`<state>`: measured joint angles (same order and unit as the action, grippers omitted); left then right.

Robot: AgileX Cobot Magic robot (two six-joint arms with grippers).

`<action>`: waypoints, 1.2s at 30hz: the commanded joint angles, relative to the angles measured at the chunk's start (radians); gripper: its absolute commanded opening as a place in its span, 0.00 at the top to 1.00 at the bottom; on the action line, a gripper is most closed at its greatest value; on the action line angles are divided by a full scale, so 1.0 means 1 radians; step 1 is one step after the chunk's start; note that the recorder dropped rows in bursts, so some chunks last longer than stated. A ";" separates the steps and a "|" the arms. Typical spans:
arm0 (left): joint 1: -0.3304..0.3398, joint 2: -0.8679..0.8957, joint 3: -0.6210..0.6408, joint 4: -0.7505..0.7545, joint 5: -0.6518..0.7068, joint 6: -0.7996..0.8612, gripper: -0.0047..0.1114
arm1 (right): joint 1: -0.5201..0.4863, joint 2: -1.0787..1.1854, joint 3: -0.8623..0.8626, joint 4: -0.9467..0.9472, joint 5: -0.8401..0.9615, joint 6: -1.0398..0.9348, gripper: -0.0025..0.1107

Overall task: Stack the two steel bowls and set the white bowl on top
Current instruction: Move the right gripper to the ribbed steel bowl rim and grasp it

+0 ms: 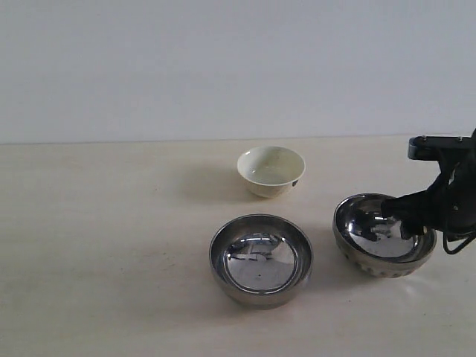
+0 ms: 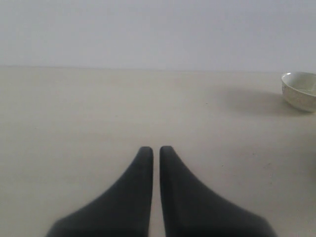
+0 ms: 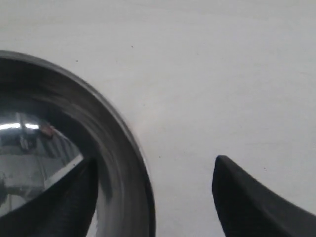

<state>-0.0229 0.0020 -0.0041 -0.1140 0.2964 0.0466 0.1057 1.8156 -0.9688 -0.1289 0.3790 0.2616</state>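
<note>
The smooth steel bowl (image 1: 260,260) sits upright at the front centre. To its right the dimpled steel bowl (image 1: 378,264) is tipped a little, opening toward the right. My right gripper (image 1: 402,216) is open astride its rim (image 3: 116,143): one finger (image 3: 74,197) is inside the bowl, the other (image 3: 247,197) outside over the table. The gripper's midpoint (image 3: 155,159) lies just outside the rim. The white bowl (image 1: 271,170) stands behind the two steel ones, alone. My left gripper (image 2: 152,148) is shut on nothing, well above bare table, with the white bowl (image 2: 300,90) far off to one side.
The pale table (image 1: 111,245) stretches left of the bowls, with a plain wall behind it. The left arm does not show in the exterior view. The right arm's dark body (image 1: 446,186) stands at the right edge.
</note>
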 commanded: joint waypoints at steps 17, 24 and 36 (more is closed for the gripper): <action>0.002 -0.002 0.004 -0.005 0.003 -0.002 0.92 | -0.005 0.070 -0.009 0.072 -0.018 -0.072 0.45; 0.002 -0.002 0.004 -0.005 0.003 -0.002 0.92 | -0.005 0.070 -0.009 0.147 0.004 -0.167 0.47; 0.002 -0.002 0.004 -0.005 0.003 -0.002 0.92 | -0.005 0.068 -0.009 0.150 0.025 -0.211 0.98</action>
<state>-0.0229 0.0020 -0.0041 -0.1140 0.2964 0.0466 0.1015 1.8697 -0.9879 0.0463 0.3646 0.0813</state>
